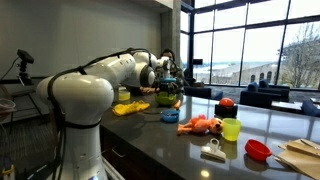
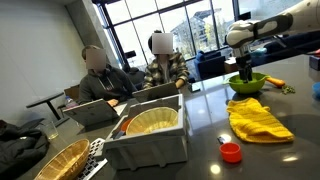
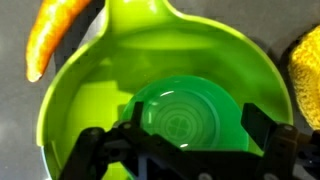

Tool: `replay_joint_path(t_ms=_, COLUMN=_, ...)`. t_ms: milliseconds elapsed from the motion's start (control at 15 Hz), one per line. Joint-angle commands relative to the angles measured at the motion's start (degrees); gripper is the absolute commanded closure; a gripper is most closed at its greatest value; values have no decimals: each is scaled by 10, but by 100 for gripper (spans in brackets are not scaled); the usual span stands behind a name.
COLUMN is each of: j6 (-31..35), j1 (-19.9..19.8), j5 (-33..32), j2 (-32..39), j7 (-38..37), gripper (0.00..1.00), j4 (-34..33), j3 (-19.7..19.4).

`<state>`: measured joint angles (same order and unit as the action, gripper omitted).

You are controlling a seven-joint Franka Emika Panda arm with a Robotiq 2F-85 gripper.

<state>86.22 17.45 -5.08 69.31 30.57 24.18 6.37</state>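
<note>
The end effector [image 3: 182, 152], jaws spread wide and empty, hangs straight above the lime-green bowl [image 3: 70, 95] toward the counter's [image 2: 270, 155] far end, where the small darker-green round cup [image 3: 185, 115] on the bowl's bottom lies directly below, between the fingers.

We are in an office common area with a kitchen-style counter. We see a long dark counter [image 1: 190, 140] in front of floor-to-ceiling windows [image 1: 250, 40] that look out on other buildings, and dark armchairs [image 1: 262, 95] along the glass. Two people [image 2: 100, 70] sit at a table behind open laptops [image 2: 92, 112]. A green bowl [image 2: 246, 83] and other tableware stand on the counter.
</note>
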Motion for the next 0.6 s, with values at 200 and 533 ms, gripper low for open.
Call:
replay_joint_path(t_ms=200, j6=3, j1=0, j5=-11, j2=-12, j7=-32, gripper=0, j4=19, j3=-17)
replay_joint_path(t_ms=533, j6=4, j1=-1, j5=-16, j2=-13, j7=-46, gripper=0, j4=21, j3=-32)
